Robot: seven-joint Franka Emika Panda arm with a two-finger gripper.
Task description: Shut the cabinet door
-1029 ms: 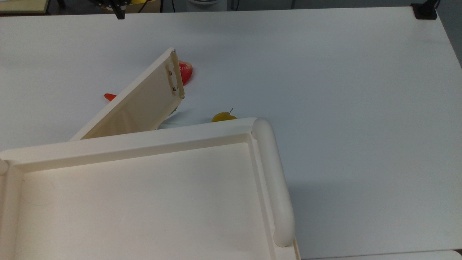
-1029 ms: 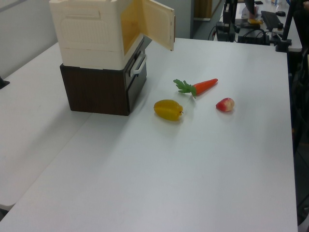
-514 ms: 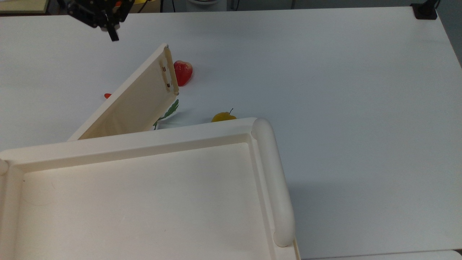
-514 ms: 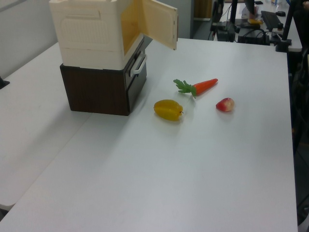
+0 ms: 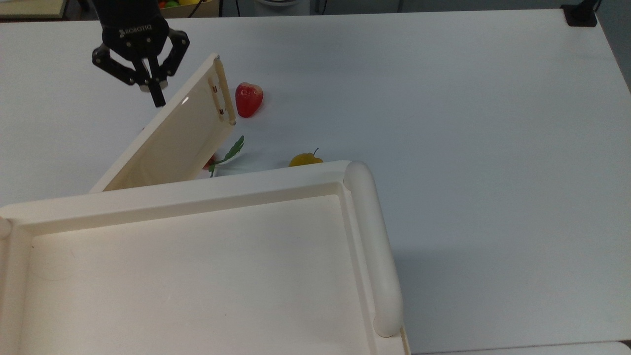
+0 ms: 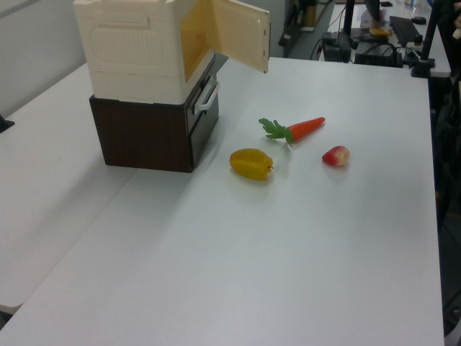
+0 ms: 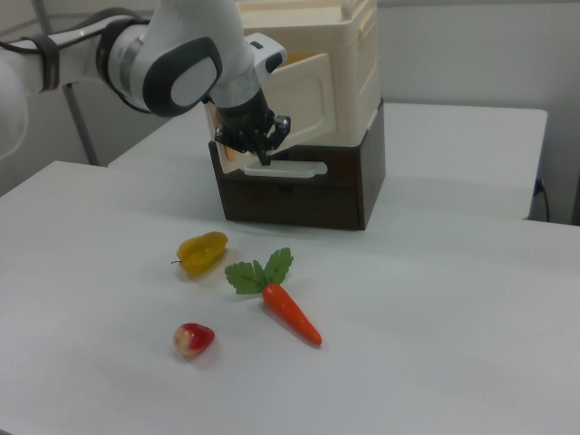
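- The cabinet is a big cream box that sits on a dark brown base on the white surface.
- The cabinet door is swung wide open. In the top view it sticks out from the cabinet front toward the top view's upper right.
- The slim handle is at the far, free end of the door.
- The gripper hangs just beside the door's outer face, near that free end, on the top view's left of the door.
- Its fingers look pressed together, with nothing held between them.
- I cannot tell if the fingers touch the door or are just next to it.
- A red strawberry, a yellow fruit and a carrot lie on the surface in front of the cabinet.
- The step now seems to be getting behind the open door, ready to push.
- The door is not closed at all yet, so the job is only starting.
- Next, the gripper needs to push the door's outer face sideways, so the door swings back to the cabinet front.
- The push should be near the free end, where the door turns easily.
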